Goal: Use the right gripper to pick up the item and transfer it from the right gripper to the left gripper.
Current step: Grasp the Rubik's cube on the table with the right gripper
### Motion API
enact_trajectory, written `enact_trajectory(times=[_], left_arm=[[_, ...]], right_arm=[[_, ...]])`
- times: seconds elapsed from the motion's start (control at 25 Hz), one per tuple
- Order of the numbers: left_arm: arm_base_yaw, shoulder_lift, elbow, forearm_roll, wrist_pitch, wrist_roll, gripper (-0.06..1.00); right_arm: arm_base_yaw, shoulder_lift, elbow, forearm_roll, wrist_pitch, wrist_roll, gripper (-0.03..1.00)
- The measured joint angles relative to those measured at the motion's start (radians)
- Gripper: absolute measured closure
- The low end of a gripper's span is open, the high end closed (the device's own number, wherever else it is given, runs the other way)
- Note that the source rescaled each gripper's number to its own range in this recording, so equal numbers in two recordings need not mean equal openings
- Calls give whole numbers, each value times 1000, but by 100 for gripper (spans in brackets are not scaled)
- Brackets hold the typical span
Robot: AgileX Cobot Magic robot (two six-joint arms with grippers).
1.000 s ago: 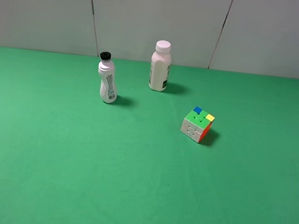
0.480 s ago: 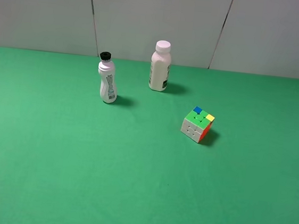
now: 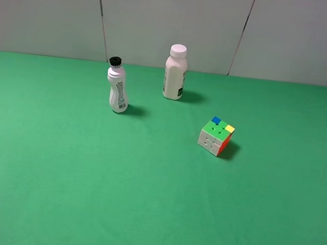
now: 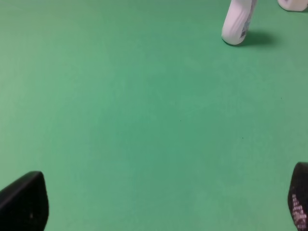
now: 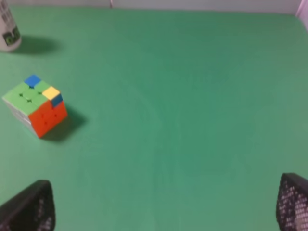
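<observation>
The puzzle cube (image 3: 216,137) sits on the green table (image 3: 143,202), right of centre, with a mostly green top, a white front and an orange side. It also shows in the right wrist view (image 5: 36,104), ahead of the right gripper (image 5: 163,204), whose two black fingertips stand wide apart with nothing between them. The left gripper (image 4: 161,202) is open and empty over bare green cloth, with one fingertip (image 4: 24,202) at each lower corner. Neither arm shows in the high view.
A white bottle with a black cap (image 3: 117,87) stands left of centre; its base shows in the left wrist view (image 4: 236,26). A wider white bottle with a white cap (image 3: 175,73) stands behind it, near the grey back wall.
</observation>
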State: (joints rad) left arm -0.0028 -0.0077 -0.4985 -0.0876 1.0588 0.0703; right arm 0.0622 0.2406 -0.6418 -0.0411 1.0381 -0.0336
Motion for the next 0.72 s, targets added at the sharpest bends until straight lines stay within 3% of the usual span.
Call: enact_trajectory(times=[0.4, 0.72], left_arm=[[0, 0, 0, 0, 0, 0, -6], [0, 0, 0, 0, 0, 0, -6]], right_arm=[[4, 473, -179, 148, -7, -307, -3], [173, 758, -267, 175, -61, -382, -3]])
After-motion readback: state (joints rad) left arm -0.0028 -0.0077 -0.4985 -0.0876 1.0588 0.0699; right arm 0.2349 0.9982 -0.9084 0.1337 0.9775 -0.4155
